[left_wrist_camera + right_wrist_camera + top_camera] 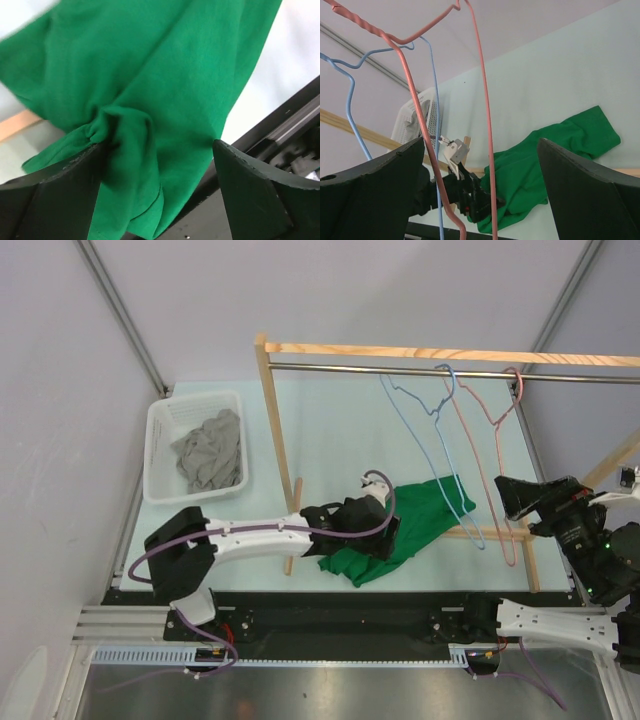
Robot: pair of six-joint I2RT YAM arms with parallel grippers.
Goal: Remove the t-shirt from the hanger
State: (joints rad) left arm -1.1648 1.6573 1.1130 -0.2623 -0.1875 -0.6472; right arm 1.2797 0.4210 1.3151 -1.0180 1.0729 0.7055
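Observation:
The green t-shirt (420,520) lies crumpled on the table, off the hangers; the blue hanger's (425,430) lower wire crosses over its right end. My left gripper (385,540) is low over the shirt's left part. In the left wrist view the green cloth (165,100) bunches between the widely spread fingers (50,200), so the left gripper (160,190) is open. My right gripper (505,498) is open beside the pink hanger (490,430). In the right wrist view the pink hanger's wires (487,150) run between its fingers (375,190), with the shirt (545,155) beyond.
Both hangers hang from the metal rail (400,368) of a wooden rack (280,440) that spans the table. A white basket (160,440) holding a grey cloth (210,450) stands at the back left. The table's black front edge runs below the shirt.

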